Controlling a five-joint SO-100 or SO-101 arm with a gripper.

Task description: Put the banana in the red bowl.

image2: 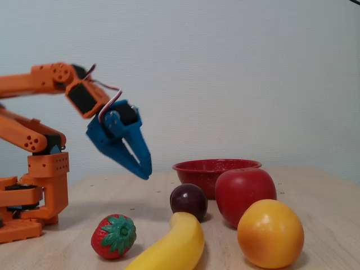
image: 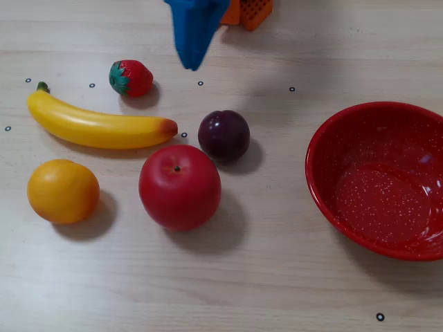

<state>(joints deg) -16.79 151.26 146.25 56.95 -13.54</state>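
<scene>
The banana (image: 97, 126) lies flat on the tabletop (image: 263, 290), far from the red bowl (image: 381, 180), beside the strawberry (image: 130, 77). The gripper (image: 192, 59) hangs above, empty, fingers pinched together. The banana's long side runs crosswise.

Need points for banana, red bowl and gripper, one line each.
banana (image: 97, 128): a fixed view from above, middle of its yellow body.
red bowl (image: 325, 200): same view, left wall below the rim.
gripper (image2: 145, 170): the side-on fixed view, blue fingertips, raised above the table.
</scene>
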